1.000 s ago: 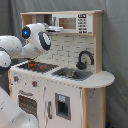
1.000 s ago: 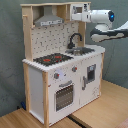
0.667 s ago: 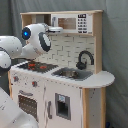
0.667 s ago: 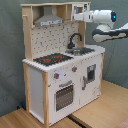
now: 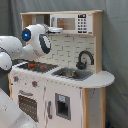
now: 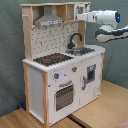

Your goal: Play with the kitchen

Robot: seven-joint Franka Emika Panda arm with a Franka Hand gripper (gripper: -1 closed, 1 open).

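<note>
Gripper (image 6: 80, 16) at microwave (image 5: 71, 23) of kitchen (image 6: 42, 78); finger state not discernible. Faucet (image 5: 84, 58) behind sink (image 5: 71, 74).

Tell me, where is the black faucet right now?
In both exterior views the faucet stands behind the sink, beside the hob, below the microwave.

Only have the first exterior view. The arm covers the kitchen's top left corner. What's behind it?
Observer: A grey hood over the hob, seen in the second exterior view.
Operator: Gripper height against that hood?
Observer: The gripper is level with it, off to the second exterior view's right.
Operator: My frame cuts off the base. What's under it?
Observer: The kitchen stands on a pale wooden surface.
</note>
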